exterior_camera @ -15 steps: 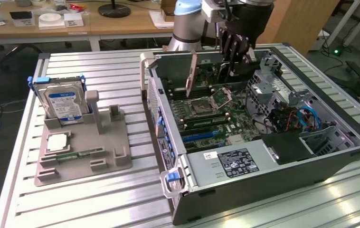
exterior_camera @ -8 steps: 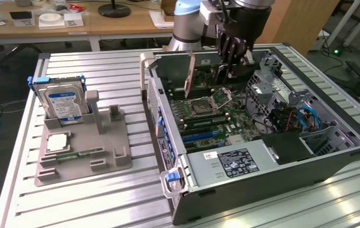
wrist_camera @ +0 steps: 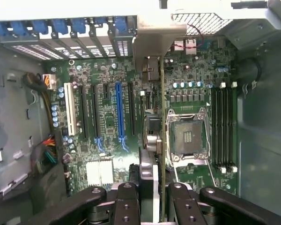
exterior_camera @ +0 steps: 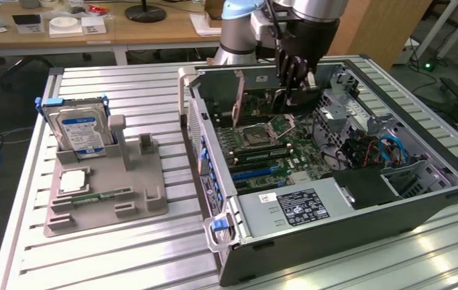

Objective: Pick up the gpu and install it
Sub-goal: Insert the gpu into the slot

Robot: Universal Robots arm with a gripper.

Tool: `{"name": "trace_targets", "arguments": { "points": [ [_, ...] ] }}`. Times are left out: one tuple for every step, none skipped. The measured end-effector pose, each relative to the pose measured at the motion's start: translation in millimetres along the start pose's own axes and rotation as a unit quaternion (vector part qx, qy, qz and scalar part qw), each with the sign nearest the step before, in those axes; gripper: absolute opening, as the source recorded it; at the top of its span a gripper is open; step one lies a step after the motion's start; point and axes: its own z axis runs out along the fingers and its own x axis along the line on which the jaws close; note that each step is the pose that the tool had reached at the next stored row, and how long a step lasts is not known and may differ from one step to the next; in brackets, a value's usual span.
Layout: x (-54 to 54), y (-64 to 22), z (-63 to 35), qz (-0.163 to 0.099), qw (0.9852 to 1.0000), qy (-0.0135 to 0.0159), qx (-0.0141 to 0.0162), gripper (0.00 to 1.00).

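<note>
1. On the exterior view's left, a grey fixture tray (exterior_camera: 100,217) is seen lying on the slatted metal table (exterior_camera: 92,260).
2. A hard drive (exterior_camera: 80,130) with a blue-white label is held upright at the tray's far end. A silvery square chip (exterior_camera: 72,181) and a narrow green memory stick (exterior_camera: 104,196) are laid flat nearer the camera.
3. Just beside the tray, toward the exterior view's right, an open computer case (exterior_camera: 334,235) is set on its side, with the motherboard (exterior_camera: 286,151) exposed.
4. The empty processor socket (exterior_camera: 261,136) is seen near the middle of the board.
5. Above the far part of the case, the gripper (exterior_camera: 295,84) is lowered into the opening from the arm overhead.
6. The gripper's fingers are clamped on the gpu (exterior_camera: 293,99), which is held on edge inside the case, above the motherboard.
7. In the wrist view the gripper (wrist_camera: 150,185) is shown with one finger (wrist_camera: 126,199) on each side of the gpu (wrist_camera: 149,176). The card is seen edge-on.
8. The card's silvery bracket (wrist_camera: 152,40) is seen at the case's rear wall, to the right of the blue slot latches (wrist_camera: 61,26).
9. The card is placed between the long blue expansion slot (wrist_camera: 119,112) and the processor socket (wrist_camera: 187,136). It is not seated in a slot.
10. Farther to the exterior view's right, blue cables (exterior_camera: 390,151) are seen inside the case.
</note>
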Motion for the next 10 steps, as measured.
{"name": "trace_targets", "arguments": {
  "points": [
    [0.1, 0.6, 1.9, 0.002, 1.0, 0.0002, 0.0001, 0.28],
    [0.3, 1.2, 3.7, 0.004, 1.0, 0.0003, 0.0002, 0.28],
    [0.4, 1.8, 5.5, 0.005, 1.0, 0.0004, 0.0003, 0.28],
    [0.5, 2.5, 7.2, 0.007, 1.0, 0.0005, 0.0003, 0.28],
    [0.7, 3.0, 9.0, 0.009, 1.0, 0.0005, 0.0004, 0.28],
    [0.8, 3.5, 10.7, 0.01, 0.9999, 0.0006, 0.0005, 0.28],
    [0.9, 3.8, 12.7, 0.012, 0.9999, 0.0006, 0.0005, 0.28],
    [1.0, 4.2, 14.5, 0.012, 0.9999, 0.0007, 0.0006, 0.28],
    [1.1, 4.6, 16.3, 0.013, 0.9999, 0.0006, 0.0006, 0.28],
    [1.2, 5.0, 18.1, 0.014, 0.9999, 0.0006, 0.0007, 0.28]
  ]
}}
